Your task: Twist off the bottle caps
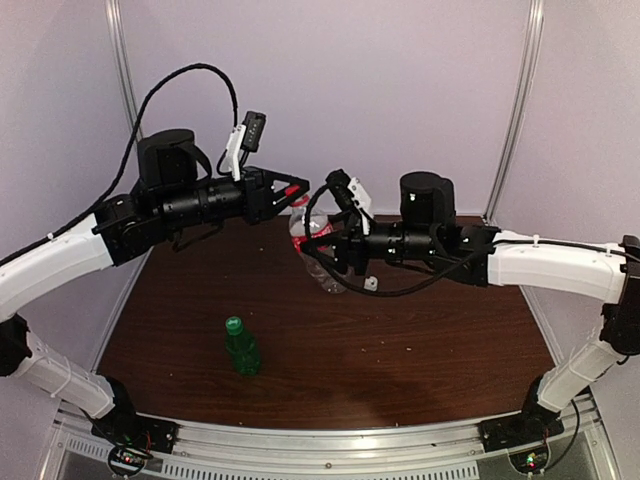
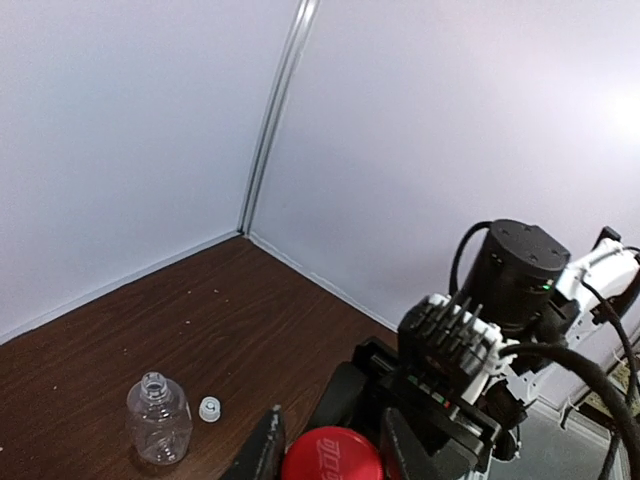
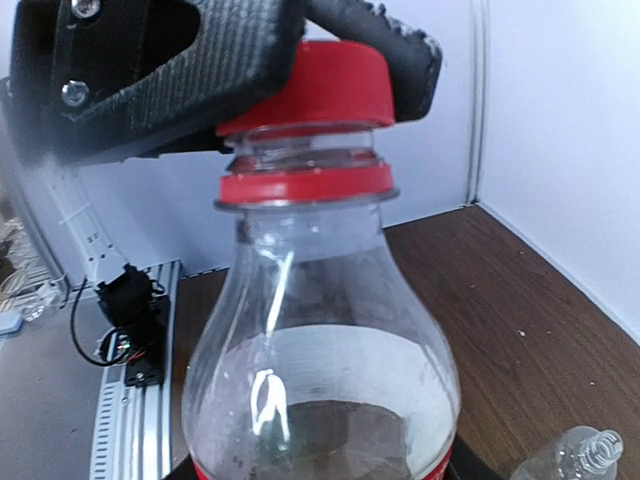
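Pinched between the jaws of the left gripper: red cap, atop the neck of the clear red-labelled bottle, itself clamped in the right gripper above the table. Counted: three bottles, three caps. Upright near the front, green bottle wearing green cap; farther back, rounded clear bottle, uncapped, white cap just beside.

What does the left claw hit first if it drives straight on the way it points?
The left claw grips the red cap, so that comes first. Past it, the right arm, holding the bottle, sits roughly in line; depth unclear.
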You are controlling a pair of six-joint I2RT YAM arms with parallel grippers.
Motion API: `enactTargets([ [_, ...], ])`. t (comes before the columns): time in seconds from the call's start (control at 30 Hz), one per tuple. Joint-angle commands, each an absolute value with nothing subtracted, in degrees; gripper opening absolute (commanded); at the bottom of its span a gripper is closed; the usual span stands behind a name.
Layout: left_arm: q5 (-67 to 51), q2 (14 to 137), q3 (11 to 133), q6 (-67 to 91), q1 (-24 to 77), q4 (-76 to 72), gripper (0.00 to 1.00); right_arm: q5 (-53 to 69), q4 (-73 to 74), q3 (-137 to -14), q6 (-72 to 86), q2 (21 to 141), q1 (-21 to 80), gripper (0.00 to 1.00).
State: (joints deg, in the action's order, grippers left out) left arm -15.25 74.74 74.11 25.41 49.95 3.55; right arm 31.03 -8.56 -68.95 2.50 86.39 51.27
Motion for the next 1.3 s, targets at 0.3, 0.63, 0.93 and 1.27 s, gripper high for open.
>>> enactTargets([
  [0.3,-2.23,77.79,78.53,31.89,52.91,5.77,0.23,2.04,-11.69,-65.75,-1.29,84.29,56.34,0.29],
  [0.63,1.98,75.11,77.60,28.77,51.31,6.97,0.24,6.35,-11.11,-64.07,-2.50,83.06,55.97,0.30],
  [0.93,0.00,72.21,70.40,25.63,46.67,6.14,0.27,7.23,-8.87,-60.13,1.41,77.56,50.58,0.30],
  [1.27,0.00,78.49,66.62,19.53,46.37,8.22,0.31,6.63,-6.93,-55.73,5.09,71.81,44.82,0.30],
])
